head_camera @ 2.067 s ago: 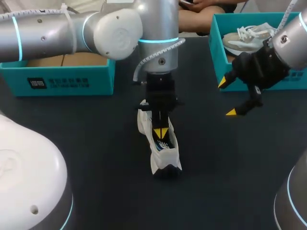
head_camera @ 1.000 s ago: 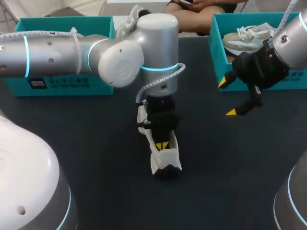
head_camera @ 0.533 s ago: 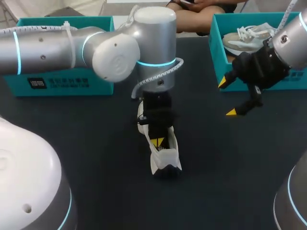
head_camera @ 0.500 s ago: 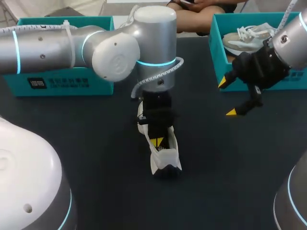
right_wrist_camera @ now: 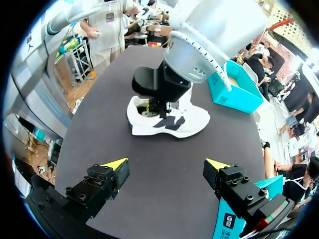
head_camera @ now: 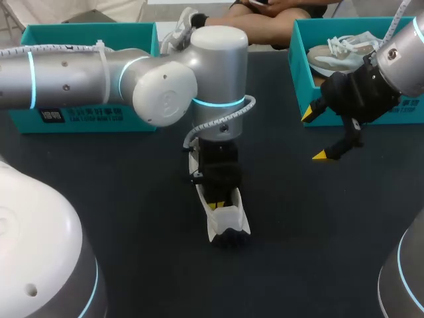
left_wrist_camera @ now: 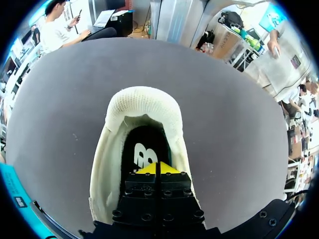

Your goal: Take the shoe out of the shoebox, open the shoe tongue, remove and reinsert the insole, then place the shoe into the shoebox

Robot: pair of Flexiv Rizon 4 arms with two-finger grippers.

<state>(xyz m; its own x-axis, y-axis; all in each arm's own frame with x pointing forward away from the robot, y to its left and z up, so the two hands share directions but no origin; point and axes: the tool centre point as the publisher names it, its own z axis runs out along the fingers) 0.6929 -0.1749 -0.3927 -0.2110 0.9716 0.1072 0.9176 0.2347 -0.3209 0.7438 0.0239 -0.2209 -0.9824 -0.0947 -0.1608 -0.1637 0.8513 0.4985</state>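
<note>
Shoe [head_camera: 225,218] stands upright on the bench [head_camera: 132,199], about mid-way between the two teal boxes, out of both. Left box [head_camera: 86,112] is at the far left. Right box [head_camera: 301,73] is at the far right and holds another pale shoe [head_camera: 331,56].

Left pincer [left_wrist_camera: 155,169] comes down at a slant into the shoe's opening. Its yellow tips are pressed together into one point, resting on or just above the dark insole [left_wrist_camera: 144,149]. The padded heel collar [left_wrist_camera: 144,102] lies ahead of the tips. Cannot tell whether a fold or edge of the insole is caught between the tips; no gap shows.

Right pincer [head_camera: 313,134] hangs spread wide, holding nothing, just in front of the right box and well apart from the shoe. From its wrist view [right_wrist_camera: 166,167] the shoe [right_wrist_camera: 184,122] shows side-on with the left arm planted in it.

Judged step: the insole work, removal or seating, with the insole inside the shoe at present.

Notes for doing it well:
- Nothing steadies the shoe, so any sideways drag could tip or slide it. Bring the right pincer in to brace the toe or side first.
- Work at the insole's heel edge, where it lifts most easily.
- Pull along the shoe's length and upward, slowly, so the collar does not snag.
- Check the insole lies flat, without a curled rim, before boxing.
</note>
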